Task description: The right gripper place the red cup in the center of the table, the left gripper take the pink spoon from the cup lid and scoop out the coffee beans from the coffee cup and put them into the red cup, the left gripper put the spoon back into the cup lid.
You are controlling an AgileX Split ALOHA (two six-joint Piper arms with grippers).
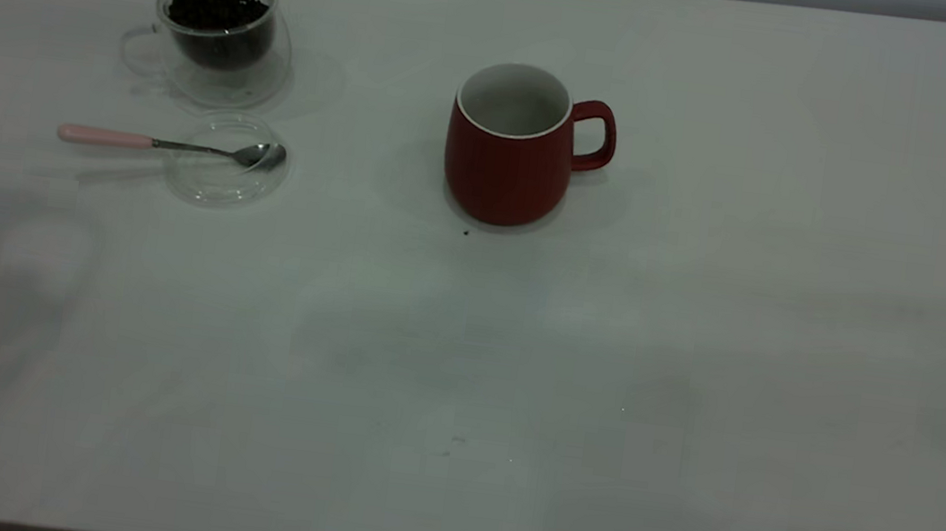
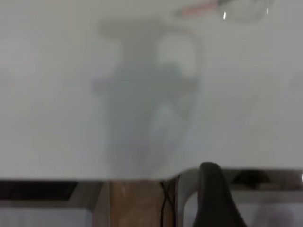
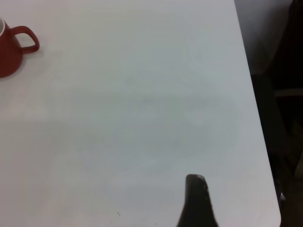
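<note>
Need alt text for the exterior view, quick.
A red cup stands upright and empty near the middle of the white table. At far left, a glass coffee cup holds coffee beans; a pink spoon rests across the cup lid.

Red cup (image 1: 505, 166): dark red outside and handle, white inside, thin white rim. Table (image 1: 694, 374): plain white, a few tiny dark specks, one just by the mug's base. Coffee beans (image 1: 218, 7): near-black brown heap. Coffee cup (image 1: 216, 44) and cup lid (image 1: 223, 172): clear glass, no tint. Pink spoon (image 1: 167, 144): pale pink handle, shiny silver bowl and neck. Right gripper finger (image 3: 196, 201): black; mug's red shows well away from it. Left gripper finger (image 2: 215, 196): black too.
</note>
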